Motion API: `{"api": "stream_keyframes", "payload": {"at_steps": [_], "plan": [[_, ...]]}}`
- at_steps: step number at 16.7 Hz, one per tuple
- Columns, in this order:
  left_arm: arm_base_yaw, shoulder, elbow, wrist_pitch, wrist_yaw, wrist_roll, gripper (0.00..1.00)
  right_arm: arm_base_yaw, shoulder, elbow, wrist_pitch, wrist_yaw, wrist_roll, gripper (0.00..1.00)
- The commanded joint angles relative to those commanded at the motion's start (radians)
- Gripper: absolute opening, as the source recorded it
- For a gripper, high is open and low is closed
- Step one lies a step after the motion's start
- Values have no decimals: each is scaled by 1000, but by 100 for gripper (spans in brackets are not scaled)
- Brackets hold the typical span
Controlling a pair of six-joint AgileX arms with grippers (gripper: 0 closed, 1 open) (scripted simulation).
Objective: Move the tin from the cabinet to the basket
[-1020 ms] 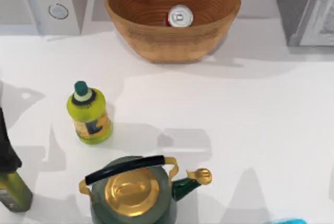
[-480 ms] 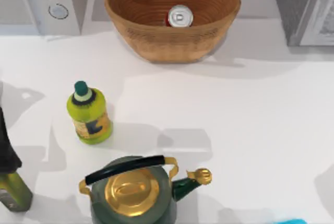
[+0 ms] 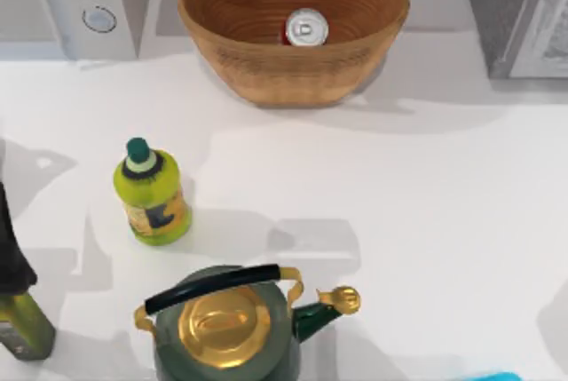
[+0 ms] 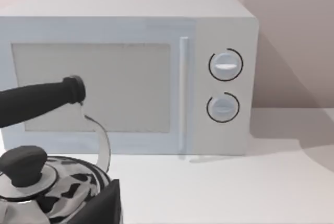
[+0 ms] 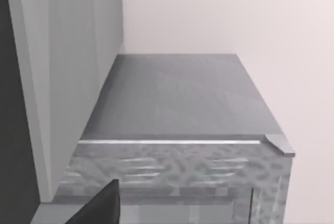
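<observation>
Sitting upright inside the basket (image 3: 266,79), the tin (image 3: 307,28) shows its silver top

top view: looks down at a slant on the table (image 3: 426,221), taking in the basket (image 3: 266,70) at the far edge, the microwave (image 3: 106,8) at far left and the cabinet (image 3: 515,17) at far right.
left wrist view: sits low and level, facing the microwave (image 4: 156,78) front from near, a kettle (image 4: 36,182) close before it.
right wrist view: close on the cabinet (image 5: 172,98), rolled sideways.
shared: top and left wrist share the microwave; top and right wrist share the cabinet.
</observation>
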Motion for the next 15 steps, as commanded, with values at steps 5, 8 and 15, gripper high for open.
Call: {"api": "stream_keyframes", "payload": {"at_steps": [5,8,15], "plan": [[0,0,0,0,0,0,100,356,4,19,-18,357,-2,100],[0,0,0,0,0,0,100,626,-2,18,-29,627,-4,100],[0,0,0,0,0,0,100,1188,-38,-18,-46,1185,-7,100]]}}
